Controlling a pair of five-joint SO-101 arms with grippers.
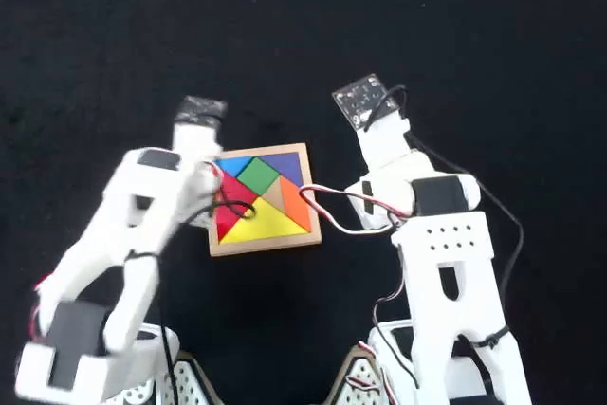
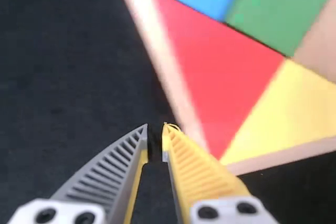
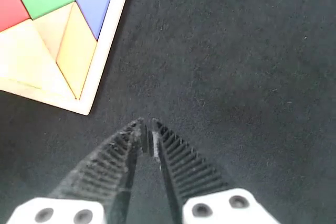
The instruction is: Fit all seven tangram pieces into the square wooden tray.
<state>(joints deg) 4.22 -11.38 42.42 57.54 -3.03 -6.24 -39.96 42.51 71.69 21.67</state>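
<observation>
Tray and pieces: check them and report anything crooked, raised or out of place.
Nothing stands out. The pieces lie flat inside the tray, edges meeting with no gaps showing. The tray sits slightly turned on the black table. The left gripper and right gripper are shut, empty and off the tray.

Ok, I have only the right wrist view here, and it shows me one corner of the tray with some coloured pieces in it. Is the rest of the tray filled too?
Observer: In the high view the tray looks full, with no bare floor showing inside it, though the left arm hides its left edge.
Operator: And where is the left gripper?
Observer: The left gripper is just outside the tray's rim, on the side away from your arm. It is near the red piece, with its tips over the black cloth.
Operator: Does it hold something?
Observer: No, its fingers are shut on nothing.
</observation>
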